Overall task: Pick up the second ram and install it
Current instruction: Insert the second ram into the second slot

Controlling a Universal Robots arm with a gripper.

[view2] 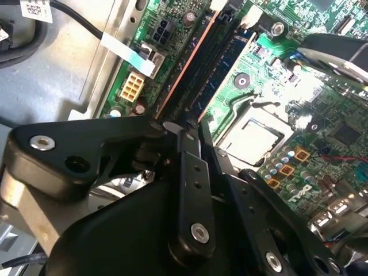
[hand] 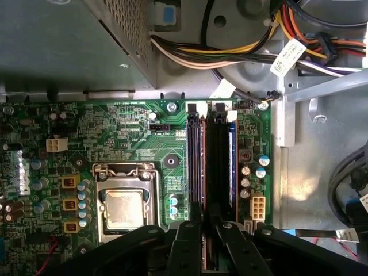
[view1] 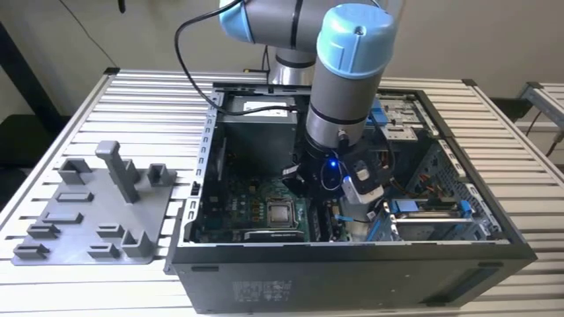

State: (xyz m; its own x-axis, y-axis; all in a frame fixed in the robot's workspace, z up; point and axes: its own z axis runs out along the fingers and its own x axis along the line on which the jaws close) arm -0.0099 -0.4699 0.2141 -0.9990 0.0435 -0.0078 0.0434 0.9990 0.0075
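Starting at the exterior view's left, a grey fixture plate [view1: 97,211] with upright blocks lies on the slatted table [view1: 158,99], beside the open computer case [view1: 352,264]. Right of it, the arm reaches down into the case over the motherboard [view1: 255,211]. In the first wrist view, the CPU socket [hand: 123,204] sits at lower left; right of centre, the gripper [hand: 210,244] hovers over the memory slots [hand: 198,161]. Its jaws are clamped, most likely on a part. The second ram [hand: 232,167] looks to stand between them, in a slot nearer the CPU. I judge it light, stiff, and fragile, best held by its long edges.
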